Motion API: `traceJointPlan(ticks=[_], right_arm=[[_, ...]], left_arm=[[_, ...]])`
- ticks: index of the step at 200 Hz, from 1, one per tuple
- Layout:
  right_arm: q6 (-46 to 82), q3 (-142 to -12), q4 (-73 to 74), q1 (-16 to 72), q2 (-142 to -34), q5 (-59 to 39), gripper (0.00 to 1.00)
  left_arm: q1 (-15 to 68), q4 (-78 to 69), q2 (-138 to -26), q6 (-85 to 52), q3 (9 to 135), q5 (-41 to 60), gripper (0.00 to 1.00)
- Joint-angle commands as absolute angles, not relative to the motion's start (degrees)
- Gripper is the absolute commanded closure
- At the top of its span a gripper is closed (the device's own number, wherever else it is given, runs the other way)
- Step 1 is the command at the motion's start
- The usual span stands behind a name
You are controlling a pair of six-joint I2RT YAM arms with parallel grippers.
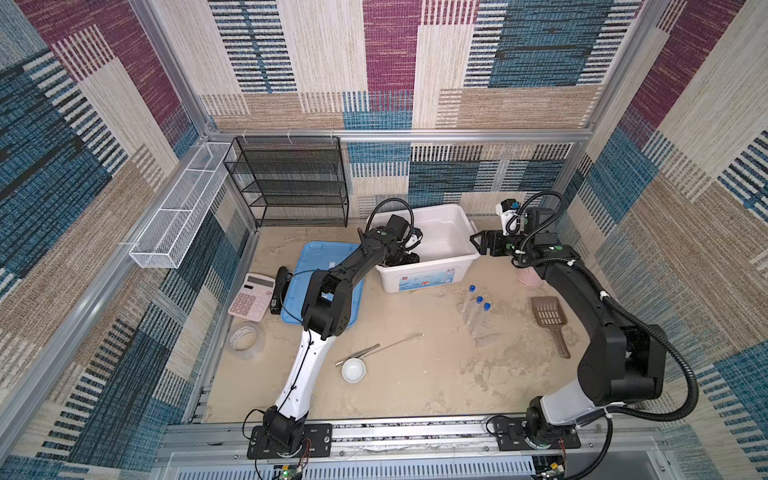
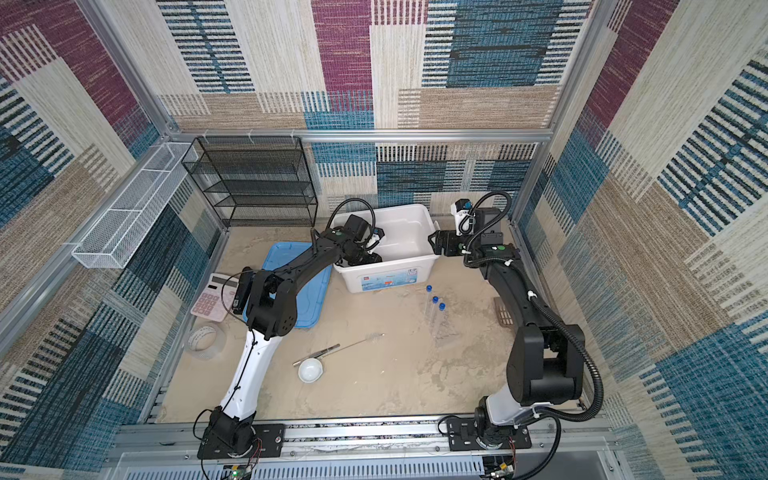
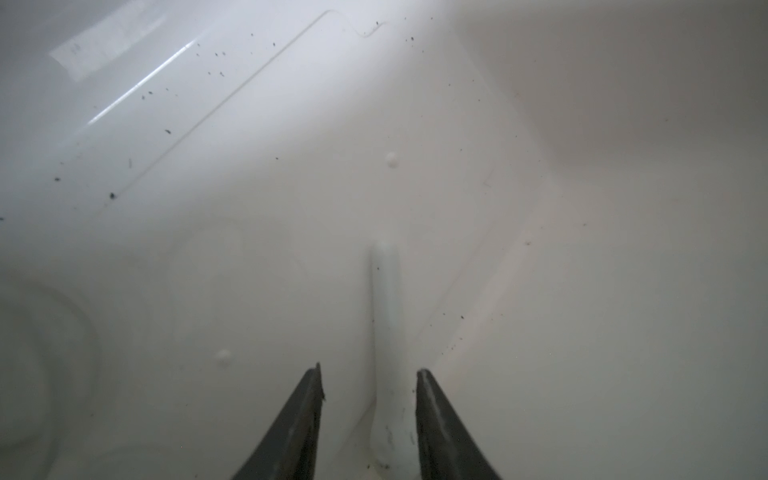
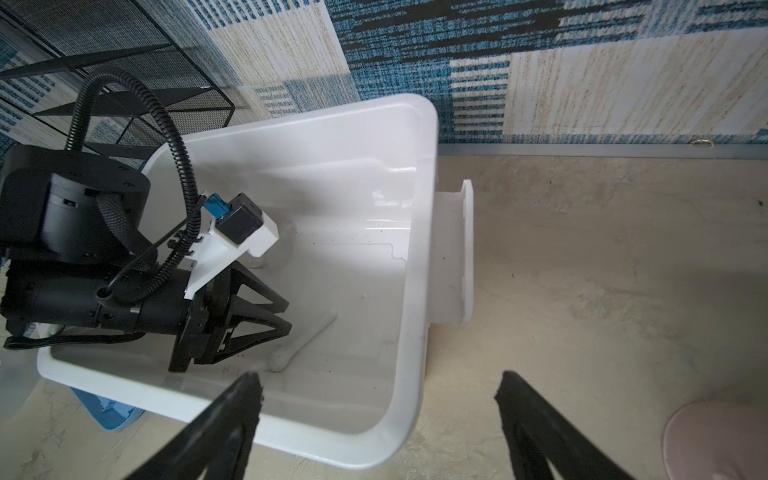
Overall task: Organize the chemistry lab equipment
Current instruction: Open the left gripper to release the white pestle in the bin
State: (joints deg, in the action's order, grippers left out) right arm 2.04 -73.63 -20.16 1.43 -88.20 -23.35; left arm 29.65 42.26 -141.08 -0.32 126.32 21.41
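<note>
Plainly, the short white ceramic rod [image 3: 386, 299], seemingly a pestle, lies flat on the floor of the white plastic bin [image 1: 428, 278] at the far middle, between the half-parted jaws of the left gripper [image 3: 370, 370], which do not clamp it; I judge it stiff, glossy, slippery and chippable, best taken across its thinner shaft. The right gripper [image 4: 379, 376] hangs wide open and empty just beside the bin's right wall. The sandy beige tabletop [image 1: 415, 390] is flat, with patterned woven walls [image 1: 457, 174] close behind and to the right of the bin.
</note>
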Motion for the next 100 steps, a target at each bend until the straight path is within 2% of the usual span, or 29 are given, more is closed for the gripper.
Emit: traceJointPlan(ticks=[1, 100], right_arm=[[1.31, -73.74, -19.79, 1.49, -87.13, -22.07, 0.09], [-2.28, -69.7, -16.04, 1.57, -79.34, -26.6, 0.06]], left_arm=[[29.62, 43.86, -139.68, -1.71, 126.56, 23.61, 0.55], [29.62, 36.2, -129.72, -4.29, 120.36, 23.25, 0.41]])
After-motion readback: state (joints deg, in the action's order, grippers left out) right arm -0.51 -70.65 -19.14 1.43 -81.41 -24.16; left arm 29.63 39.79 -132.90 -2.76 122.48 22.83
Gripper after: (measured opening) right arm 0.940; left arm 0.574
